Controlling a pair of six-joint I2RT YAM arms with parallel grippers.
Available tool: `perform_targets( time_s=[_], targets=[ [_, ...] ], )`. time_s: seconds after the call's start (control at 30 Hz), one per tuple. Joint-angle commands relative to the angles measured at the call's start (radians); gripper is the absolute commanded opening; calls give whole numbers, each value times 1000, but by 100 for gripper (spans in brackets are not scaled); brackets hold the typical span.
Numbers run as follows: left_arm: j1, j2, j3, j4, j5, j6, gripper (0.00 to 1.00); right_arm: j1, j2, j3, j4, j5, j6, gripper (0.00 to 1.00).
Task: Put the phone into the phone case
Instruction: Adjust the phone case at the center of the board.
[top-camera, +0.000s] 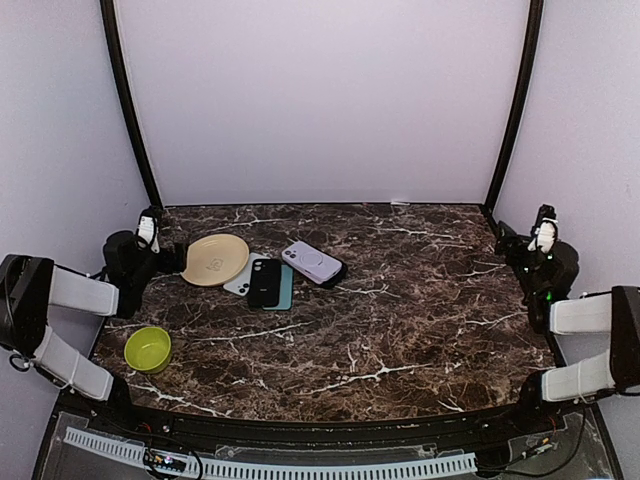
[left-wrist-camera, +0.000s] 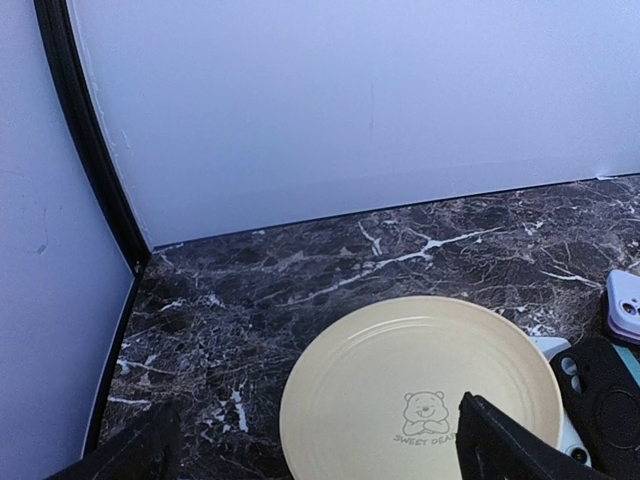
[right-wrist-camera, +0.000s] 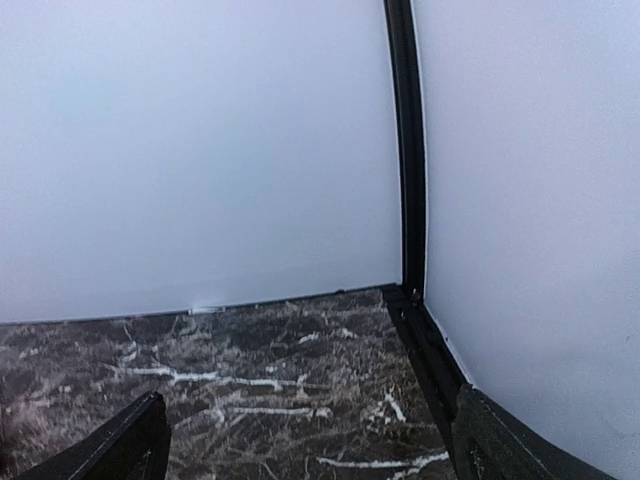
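Dark marble-patterned table (top-camera: 420, 320) is boxed in by white walls. Left pincer (top-camera: 148, 234) and right pincer (top-camera: 543, 234) are moving at opposite side edges with jaws spread wide and nothing gripped, likely so the middle is left unobstructed. Lilac rectangular phone (top-camera: 312, 261), camera side up, is laid left of centre, partly on a dark slab (top-camera: 338, 272). Black rectangular phone case (top-camera: 264, 282) is stacked just beside it over a teal flat piece (top-camera: 288, 290) and a white flat piece (top-camera: 240, 275), next to a pale yellow round plate (top-camera: 215, 259). Phone is judged not yet cased.
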Motion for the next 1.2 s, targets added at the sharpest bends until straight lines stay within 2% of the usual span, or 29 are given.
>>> perform_targets(
  time_s=[0.0, 0.2, 0.27, 0.33, 0.47, 0.6, 0.7, 0.83, 0.93, 1.1, 1.17],
  targets=[
    [-24, -55, 65, -115, 41, -33, 96, -6, -105, 83, -120, -23, 112, 99],
    [-102, -58, 199, -369, 62, -5, 91, -5, -103, 264, -331, -289, 214, 98],
    [-120, -67, 225, -421, 83, -5, 90, -2, -71, 328, -396, -387, 256, 92],
    [-131, -81, 238, -451, 100, -10, 90, 24, -40, 396, -479, -404, 280, 86],
    [-143, -107, 254, -488, 94, -22, 90, 210, 31, 573, -773, -218, 153, 82],
    [-149, -112, 266, -508, 87, -29, 90, 418, 177, 780, -1043, -34, 28, 85],
    [-153, -107, 275, -517, 94, -36, 90, 533, 312, 939, -1183, 19, -4, 91],
    [-160, -94, 287, -531, 101, -40, 89, 691, 494, 1153, -1326, 132, -53, 92],
    [-168, -88, 294, -541, 109, -43, 89, 764, 628, 1294, -1418, 163, -82, 90],
    [-178, -85, 293, -539, 121, -50, 88, 790, 816, 1470, -1551, 141, -50, 73],
    [-184, -79, 292, -537, 119, -55, 88, 792, 866, 1506, -1583, 111, -43, 70]
  ],
)
